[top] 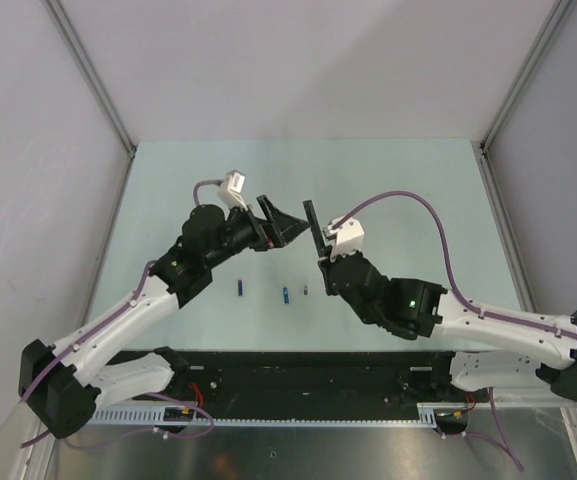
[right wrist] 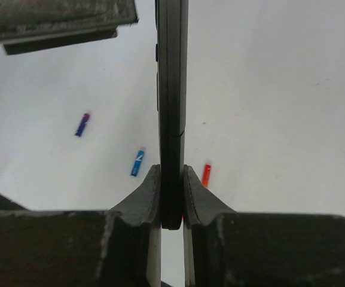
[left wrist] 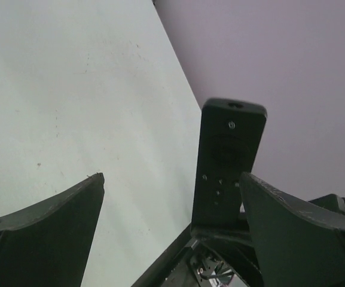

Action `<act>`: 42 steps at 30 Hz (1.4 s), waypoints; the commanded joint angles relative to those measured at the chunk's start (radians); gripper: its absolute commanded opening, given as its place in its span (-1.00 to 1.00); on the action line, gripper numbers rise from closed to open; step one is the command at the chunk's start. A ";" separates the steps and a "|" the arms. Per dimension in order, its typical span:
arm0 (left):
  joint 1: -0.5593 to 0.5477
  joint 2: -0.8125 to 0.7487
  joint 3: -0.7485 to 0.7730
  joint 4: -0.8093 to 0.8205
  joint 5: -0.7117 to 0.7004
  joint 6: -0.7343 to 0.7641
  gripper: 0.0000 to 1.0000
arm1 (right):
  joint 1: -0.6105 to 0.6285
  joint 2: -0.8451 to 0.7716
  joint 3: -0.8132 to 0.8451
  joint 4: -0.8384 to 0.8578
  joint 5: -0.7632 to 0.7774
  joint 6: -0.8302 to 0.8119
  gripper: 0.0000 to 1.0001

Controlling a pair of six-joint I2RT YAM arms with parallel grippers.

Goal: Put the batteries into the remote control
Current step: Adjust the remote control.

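Closest to the arm bases, three batteries lie in a loose row on the pale table. The dark blue battery is on the left, the lighter blue battery is in the middle, and the grey-silver battery is just right of it, close to the right arm's wrist. All three lie apart from one another and from both grippers.

Just beyond them, the right gripper is clamped on the near end of the remote control. It holds the remote above the table, long axis running near to far in the overhead view. To its left, near but not touching, the left gripper points toward the remote with its jaws spread wide and nothing between them.

The right wrist camera sees the remote edge-on, pinched between its two fingers. Below it on the table lies the orange-red battery, which looks grey-silver in the overhead view. Only the left wrist camera shows the remote's button face, upright between its parted fingers with the wall behind.
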 commanded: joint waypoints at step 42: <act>-0.197 0.180 0.191 0.010 -0.236 -0.006 -0.98 | 0.187 0.192 0.156 -0.133 0.423 -0.071 -0.86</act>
